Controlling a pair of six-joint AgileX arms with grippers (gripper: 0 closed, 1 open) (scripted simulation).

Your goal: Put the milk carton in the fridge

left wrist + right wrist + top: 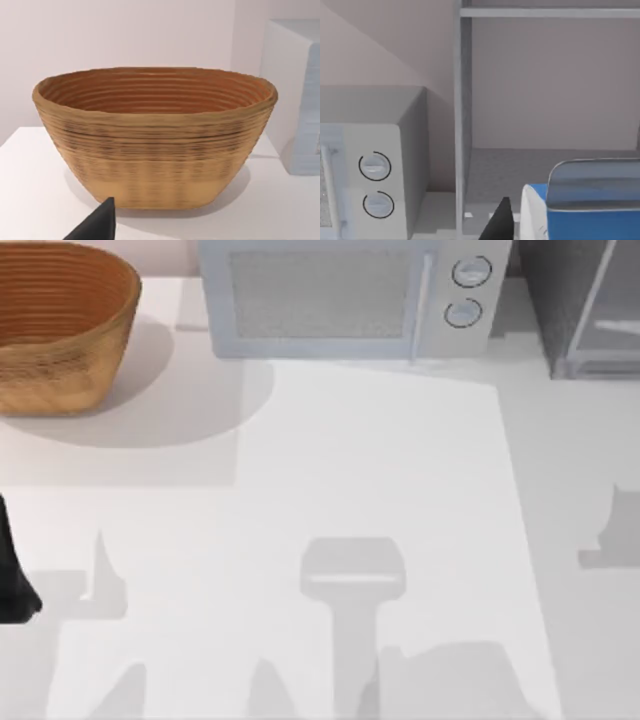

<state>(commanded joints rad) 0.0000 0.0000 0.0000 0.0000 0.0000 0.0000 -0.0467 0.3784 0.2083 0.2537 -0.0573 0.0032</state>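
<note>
The milk carton point(592, 205) is seen close before the open fridge point(465, 125). Whether the right gripper pinches it cannot be told. The left arm point(15, 580) is parked at the desk's left edge

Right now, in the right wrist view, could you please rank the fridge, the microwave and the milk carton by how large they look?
1. Fridge, open, largest.
2. Microwave.
3. Milk carton, cut off by the frame; it sits nearest the camera, so its true size against the microwave is unsure.
</note>
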